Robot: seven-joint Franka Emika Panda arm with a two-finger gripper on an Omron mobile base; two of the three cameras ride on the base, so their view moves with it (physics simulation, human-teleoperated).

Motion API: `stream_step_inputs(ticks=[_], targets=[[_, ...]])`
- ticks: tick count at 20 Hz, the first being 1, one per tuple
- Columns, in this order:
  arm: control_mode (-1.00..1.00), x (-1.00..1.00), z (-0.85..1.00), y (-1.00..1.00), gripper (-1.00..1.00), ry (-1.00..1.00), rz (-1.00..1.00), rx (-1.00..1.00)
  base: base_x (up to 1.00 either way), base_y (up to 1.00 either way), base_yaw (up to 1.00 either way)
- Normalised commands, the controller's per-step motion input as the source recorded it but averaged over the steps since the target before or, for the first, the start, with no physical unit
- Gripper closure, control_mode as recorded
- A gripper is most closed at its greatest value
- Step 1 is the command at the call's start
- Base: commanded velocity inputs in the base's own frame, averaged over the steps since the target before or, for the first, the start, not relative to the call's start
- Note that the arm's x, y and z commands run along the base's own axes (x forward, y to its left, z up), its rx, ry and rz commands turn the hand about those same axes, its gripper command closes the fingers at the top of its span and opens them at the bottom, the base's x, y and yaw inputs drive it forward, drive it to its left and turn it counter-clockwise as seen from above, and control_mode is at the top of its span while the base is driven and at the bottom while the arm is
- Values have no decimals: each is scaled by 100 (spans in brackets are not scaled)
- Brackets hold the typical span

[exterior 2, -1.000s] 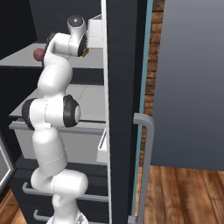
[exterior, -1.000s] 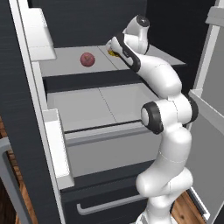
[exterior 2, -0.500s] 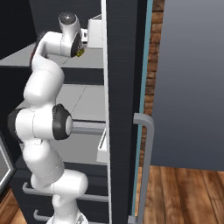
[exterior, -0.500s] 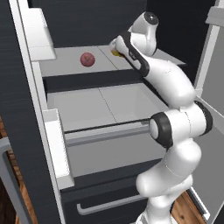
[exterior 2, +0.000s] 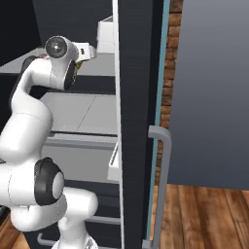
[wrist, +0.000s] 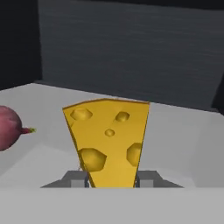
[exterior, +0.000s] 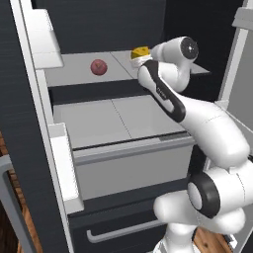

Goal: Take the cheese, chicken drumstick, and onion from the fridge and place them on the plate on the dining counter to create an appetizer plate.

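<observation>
One food out of three in hand right now: the cheese (wrist: 107, 140), a yellow wedge with holes. Gripper (wrist: 109, 179) nearly closed, squeezing the thin end of the cheese from both sides, one dark finger (wrist: 78, 178) on each side and the fat end sticking out past the tips. Held tight, by the look of it. Hard to tell whether lifted off the shelf (exterior: 69, 74) yet or just resting on it.

Step in hand, at a guess: getting the first food out of the fridge (exterior: 99, 20). Grabbing part done; carrying part not yet done.

Next move, most likely: lift a little, then pull straight back out of the fridge, away from the dark back wall. Slow and level, so as not to let the wedge slip. Careful of the open door (exterior 2: 136, 97) close on the right of the gripper. After that, over to the plate on the dining bench, then open up and let go.

Counting time:
- One cheese, inside the gripper.
- One onion (exterior: 99, 66), round and pinkish-red, lying on the same shelf off to the left of the gripper, well apart from it, not touched.
- One gripper, one arm.

Onion and chicken drumstick: jobs for later trips.
</observation>
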Motion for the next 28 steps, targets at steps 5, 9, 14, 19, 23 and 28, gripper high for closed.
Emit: stream_step_inputs(ticks=[5,9,14,19,23,28], targets=[[-100,-100,35,0,100,-19,0,0,0,0,0],[100,-50,30,-1,100,-1,0,0,-50,-3,0],[100,0,0,0,100,0,0,0,-100,-9,0],[100,0,0,0,100,0,0,0,-100,-4,0],[100,0,0,0,100,0,0,0,-100,0,0],[100,0,0,0,100,0,0,0,-100,0,0]])
